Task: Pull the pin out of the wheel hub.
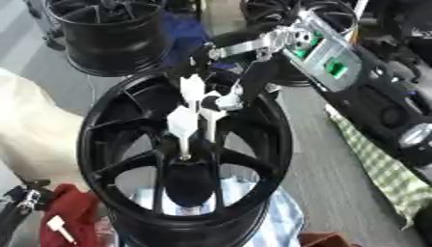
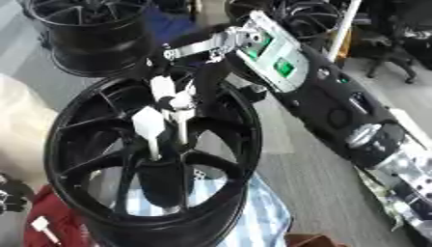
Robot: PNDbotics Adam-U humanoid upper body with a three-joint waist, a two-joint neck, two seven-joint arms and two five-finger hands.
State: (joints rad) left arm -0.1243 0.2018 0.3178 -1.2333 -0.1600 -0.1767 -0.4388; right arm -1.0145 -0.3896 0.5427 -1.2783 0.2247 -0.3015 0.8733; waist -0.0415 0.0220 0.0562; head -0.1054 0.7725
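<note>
Right eye view alone: right robot hand (image 2: 165,113) with straight fingers inside wheel hub (image 2: 160,181).

Black wheel hub (image 1: 182,159); black and silver fingers (image 1: 182,123); blue-striped cloth (image 2: 266,212).

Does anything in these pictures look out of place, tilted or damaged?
Nothing looks damaged or spilled. The wheel hub appears tilted, with the floor askew too, so the camera seems tilted. The right hand reaches into its centre. I cannot make out the pin.
</note>
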